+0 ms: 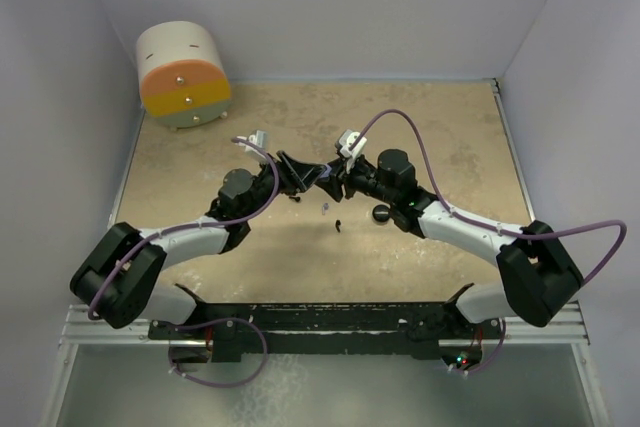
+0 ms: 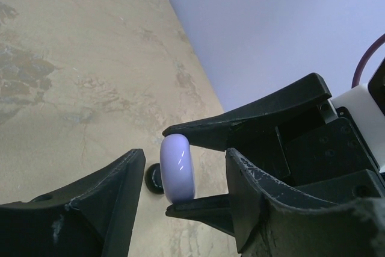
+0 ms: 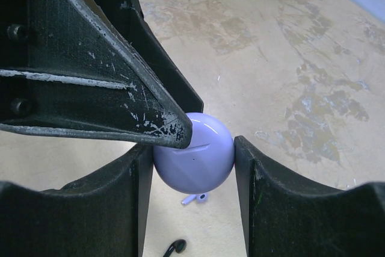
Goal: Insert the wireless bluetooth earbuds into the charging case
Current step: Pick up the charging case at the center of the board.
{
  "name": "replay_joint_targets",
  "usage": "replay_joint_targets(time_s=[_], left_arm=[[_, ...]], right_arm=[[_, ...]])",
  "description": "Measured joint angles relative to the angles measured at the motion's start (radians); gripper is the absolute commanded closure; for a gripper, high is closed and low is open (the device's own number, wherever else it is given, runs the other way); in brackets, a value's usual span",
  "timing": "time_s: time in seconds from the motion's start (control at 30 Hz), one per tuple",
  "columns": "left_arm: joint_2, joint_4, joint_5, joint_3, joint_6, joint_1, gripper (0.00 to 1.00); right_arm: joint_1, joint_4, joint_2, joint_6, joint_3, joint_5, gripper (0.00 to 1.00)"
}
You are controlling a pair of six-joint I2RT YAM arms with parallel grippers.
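The right gripper (image 3: 192,157) pinches the closed lavender case (image 3: 198,164) at the middle of the top view. The left gripper (image 2: 183,164) straddles the case, jaws wider, with a gap on each side. A lavender earbud (image 1: 326,209) and a black earbud (image 1: 339,225) lie on the table (image 1: 450,147) just below, with a black disc (image 1: 381,213) to their right.

The charging case (image 3: 194,159) is glossy lavender, the table (image 1: 440,137) mottled beige, one earbud (image 3: 175,247) black.

Right wrist view, lower centre: a lavender earbud shows just below the lavender charging case (image 3: 194,154); the bottom edge cuts off a black earbud (image 3: 175,247). Left wrist view: the case half hides a black disc (image 2: 155,179).
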Motion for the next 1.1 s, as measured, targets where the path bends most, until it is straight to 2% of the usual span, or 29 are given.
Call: replay_joint_targets(time_s=[0.73,0.97,1.07,1.1], left_arm=[[0.026,0.044,0.000,-0.001,-0.003,-0.012,0.58],[0.027,0.041,-0.006,-0.002,-0.003,-0.013,0.74],[0.028,0.040,-0.014,-0.005,-0.002,-0.013,0.86],[0.028,0.040,-0.015,-0.005,-0.003,-0.013,0.94]], right_arm=[[0.008,-0.002,0.000,0.000,0.011,-0.002,1.00],[0.009,0.000,0.006,0.000,0.011,-0.001,1.00],[0.009,0.002,0.006,-0.002,0.012,-0.001,1.00],[0.010,0.001,0.007,-0.003,0.012,0.000,1.00]])
